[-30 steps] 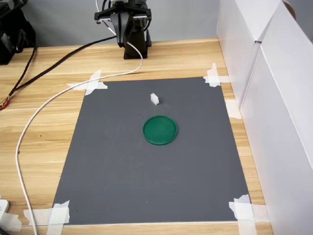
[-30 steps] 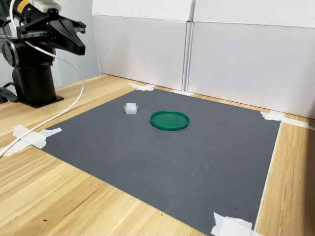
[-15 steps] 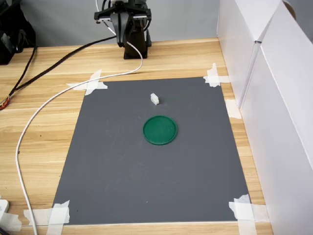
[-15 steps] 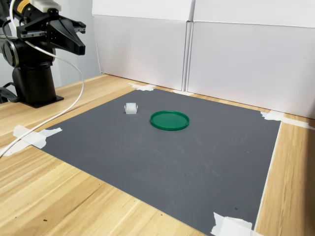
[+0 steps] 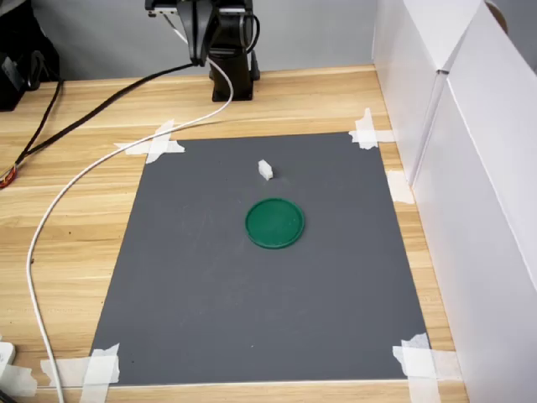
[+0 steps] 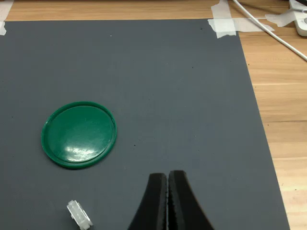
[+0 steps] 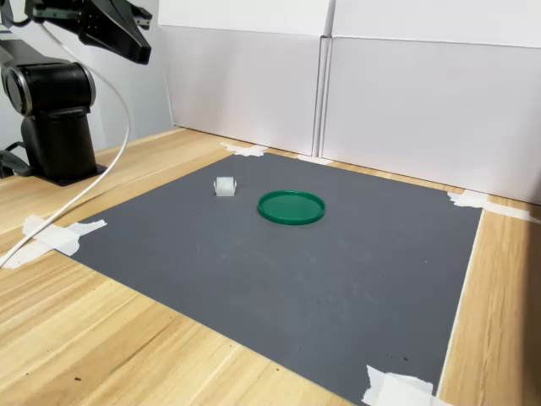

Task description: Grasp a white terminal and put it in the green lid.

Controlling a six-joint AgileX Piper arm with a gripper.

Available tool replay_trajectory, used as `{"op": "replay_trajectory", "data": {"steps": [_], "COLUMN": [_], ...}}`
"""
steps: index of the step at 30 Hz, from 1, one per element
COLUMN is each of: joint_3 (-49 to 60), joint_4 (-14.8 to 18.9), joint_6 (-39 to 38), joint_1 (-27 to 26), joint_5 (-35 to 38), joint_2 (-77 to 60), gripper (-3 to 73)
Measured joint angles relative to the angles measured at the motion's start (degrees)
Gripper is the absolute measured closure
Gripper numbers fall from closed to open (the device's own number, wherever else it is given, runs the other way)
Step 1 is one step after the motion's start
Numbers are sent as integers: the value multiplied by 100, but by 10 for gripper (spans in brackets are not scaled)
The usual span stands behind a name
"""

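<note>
Dark matting (image 5: 252, 302) on the bench is shown bearing the white terminal (image 6: 79, 214), judged light, rigid, best pinched across its flanks, beside the green lid (image 6: 79, 134); end effector (image 6: 168, 184) fingers are closed together, empty.

Green lid (image 6: 79, 134): glossy plastic, light glare on top. White terminal (image 6: 78, 213): translucent-looking plastic. Mat (image 5: 252, 294): matt dark grey, fine-grained. Table (image 5: 84, 193): pale wood, visible grain. Gripper (image 6: 168, 184) fingers: matt black, ridged inner faces.
</note>
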Motion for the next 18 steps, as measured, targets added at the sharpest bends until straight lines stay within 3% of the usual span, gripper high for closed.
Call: {"op": "replay_trajectory", "data": {"steps": [9,13,18], "joint_3": [-1017,-1421,-1865], "joint_4": [560,573,287], "joint_6": [-1389,-2043,-2739], "joint_1": [31,410,1099], "joint_5": [968,1250,1641], "joint_2": [1639,2278,3033], "gripper": [711,711,711]}}
